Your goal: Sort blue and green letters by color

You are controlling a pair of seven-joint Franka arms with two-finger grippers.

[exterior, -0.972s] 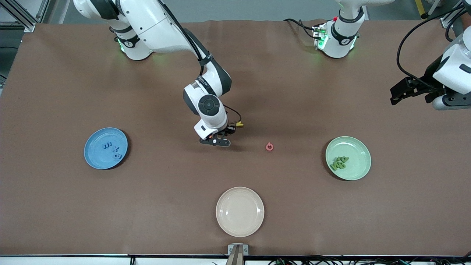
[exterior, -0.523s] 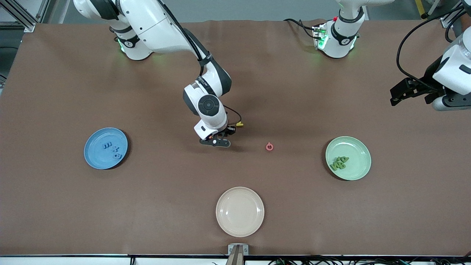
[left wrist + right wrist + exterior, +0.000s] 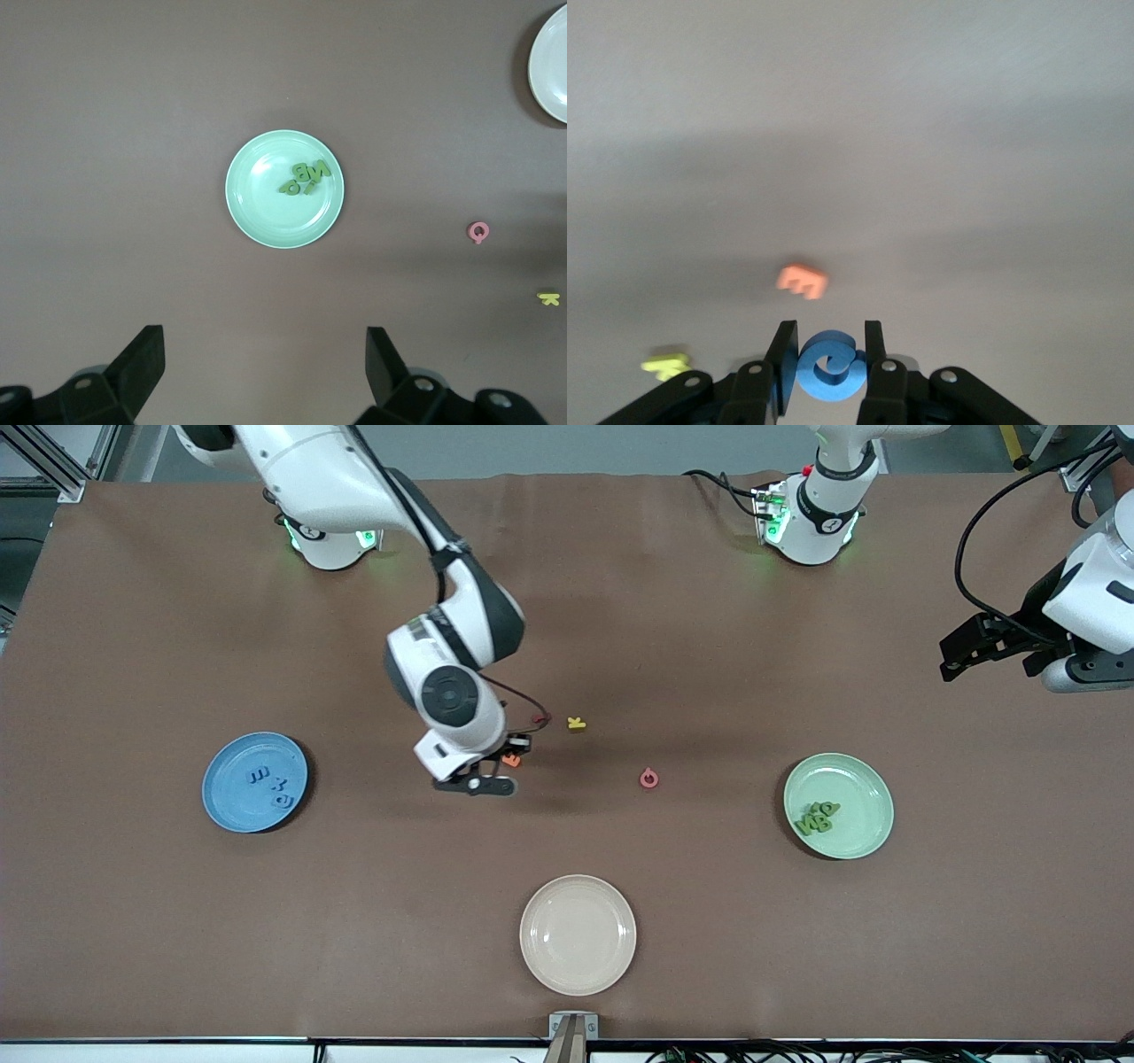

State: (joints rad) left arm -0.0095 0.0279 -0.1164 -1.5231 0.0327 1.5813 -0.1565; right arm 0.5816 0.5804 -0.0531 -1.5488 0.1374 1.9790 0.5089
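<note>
Brown table [image 3: 177, 921], grey floor along its top edge.

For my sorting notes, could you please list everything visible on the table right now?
blue plate: one, blue, toward the right arm's end.
blue letters on it: three, blue.
held blue letter: one, blue, in the right gripper.
green plate: one, pale green, toward the left arm's end.
green letters: a small pile, count unclear, on it.
cream plate: one, nearest the front camera.
orange letter: one, beside the right gripper.
yellow letter: one, mid-table.
pink ring letter: one, mid-table.
right gripper: shut on the blue letter, over mid-table.
left gripper: open, waiting high over the green plate's end.
</note>
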